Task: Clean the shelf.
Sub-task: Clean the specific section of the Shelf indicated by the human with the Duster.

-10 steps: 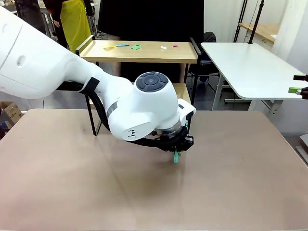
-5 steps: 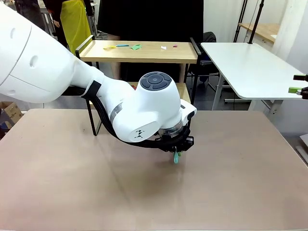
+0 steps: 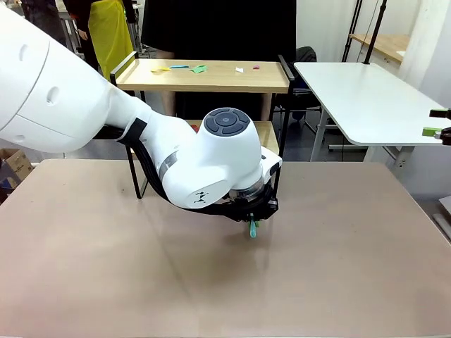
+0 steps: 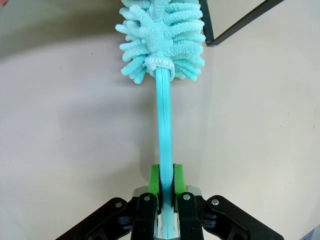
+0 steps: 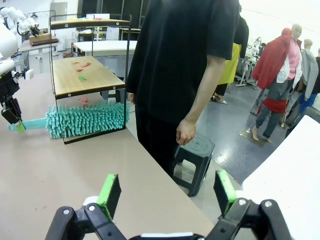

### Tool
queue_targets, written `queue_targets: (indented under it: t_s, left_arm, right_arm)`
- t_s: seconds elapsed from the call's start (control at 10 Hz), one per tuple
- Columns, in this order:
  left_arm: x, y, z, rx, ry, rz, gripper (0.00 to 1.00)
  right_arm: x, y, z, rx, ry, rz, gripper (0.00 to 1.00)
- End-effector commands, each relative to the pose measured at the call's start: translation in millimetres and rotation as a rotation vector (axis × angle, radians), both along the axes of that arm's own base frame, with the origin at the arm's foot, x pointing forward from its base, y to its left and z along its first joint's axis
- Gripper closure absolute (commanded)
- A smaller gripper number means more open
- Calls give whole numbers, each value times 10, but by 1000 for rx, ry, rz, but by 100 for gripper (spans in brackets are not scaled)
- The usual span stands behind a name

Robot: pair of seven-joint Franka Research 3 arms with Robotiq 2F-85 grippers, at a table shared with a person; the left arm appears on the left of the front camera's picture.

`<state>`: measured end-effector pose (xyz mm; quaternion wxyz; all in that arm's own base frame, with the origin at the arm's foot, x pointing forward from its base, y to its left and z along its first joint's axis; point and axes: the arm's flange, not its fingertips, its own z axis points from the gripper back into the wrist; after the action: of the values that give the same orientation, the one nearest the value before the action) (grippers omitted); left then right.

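Observation:
The shelf (image 3: 211,76) stands at the far side of the beige table, and coloured paper scraps (image 3: 180,67) lie on its top board. In the right wrist view the shelf (image 5: 82,75) also has red and green scraps on its lower board. My left gripper (image 3: 251,224) is shut on the teal handle of a fluffy duster (image 4: 162,35), low over the table. The left wrist view shows my left gripper (image 4: 166,182) with its green pads clamped on the handle. The duster head (image 5: 85,120) lies beside the shelf's bottom rail. My right gripper (image 5: 167,192) is open and holds nothing.
A person in black (image 5: 185,60) stands behind the shelf, one hand (image 5: 186,132) hanging down. A black stool (image 5: 192,155) sits on the floor nearby. A white table (image 3: 366,98) stands at the back right. My right gripper (image 3: 438,123) pokes in at the far right edge.
My left arm has shifted slightly to the left with the duster. The right gripper has not moved.

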<state>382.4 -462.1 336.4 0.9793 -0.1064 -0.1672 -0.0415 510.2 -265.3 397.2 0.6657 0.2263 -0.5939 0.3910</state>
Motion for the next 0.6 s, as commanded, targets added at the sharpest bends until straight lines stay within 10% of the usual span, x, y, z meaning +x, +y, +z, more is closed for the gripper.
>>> queue_targets:
  t_s: [0.0,0.5]
  left_arm:
    - [-92,68,-7,21,-42,54,87]
    - [4,339,-158,96,-30,68,87]
  right_arm:
    - [2,48,69,-12,13,-12,0]
    - [2,48,69,-12,13,-12,0]
